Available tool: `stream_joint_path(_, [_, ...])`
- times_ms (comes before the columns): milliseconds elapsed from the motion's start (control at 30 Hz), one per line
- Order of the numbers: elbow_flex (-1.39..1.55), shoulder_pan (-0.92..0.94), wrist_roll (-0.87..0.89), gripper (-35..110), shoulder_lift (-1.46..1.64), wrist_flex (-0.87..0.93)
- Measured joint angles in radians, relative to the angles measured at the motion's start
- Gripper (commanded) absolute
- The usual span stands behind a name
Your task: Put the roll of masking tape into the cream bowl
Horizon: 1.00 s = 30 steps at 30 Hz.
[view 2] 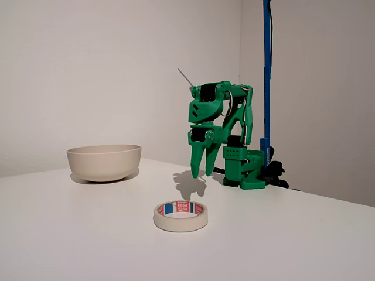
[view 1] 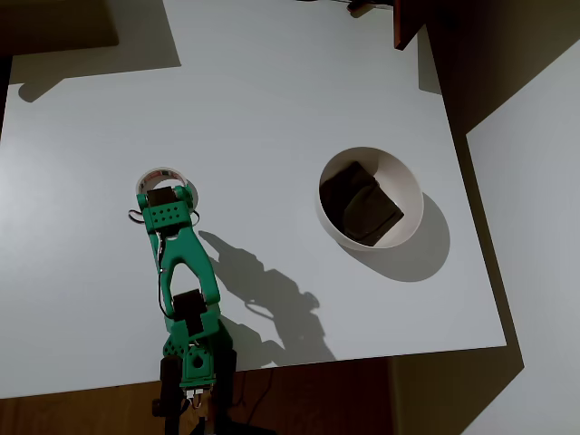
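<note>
The roll of masking tape [view 2: 180, 215] lies flat on the white table, a cream ring with red and blue print inside its core. In the overhead view the tape [view 1: 161, 172] is partly covered by my green gripper [view 1: 167, 189], which hangs over it. In the fixed view the gripper [view 2: 201, 173] points down, its tips above the table and behind the tape, a little apart with nothing between them. The cream bowl [view 1: 366, 153] stands to the right in the overhead view, well away from the gripper, with a dark square pad [view 1: 361, 205] at its bottom. In the fixed view the bowl [view 2: 104, 161] is at the left.
The arm's base [view 1: 194, 365] sits at the table's near edge in the overhead view. A blue pole [view 2: 266, 76] rises behind the base. A dark red-brown object [view 1: 409, 24] juts over the table's far right corner. The table's right edge [view 1: 471, 236] runs close to the bowl.
</note>
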Motion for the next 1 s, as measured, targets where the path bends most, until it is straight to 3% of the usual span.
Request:
stream_joint_path(300, [-0.161, 0.078, -0.035, 19, -0.184, 0.006])
stream_joint_path(1000, [-0.222, 0.055, -0.006, 18, -0.417, -0.081])
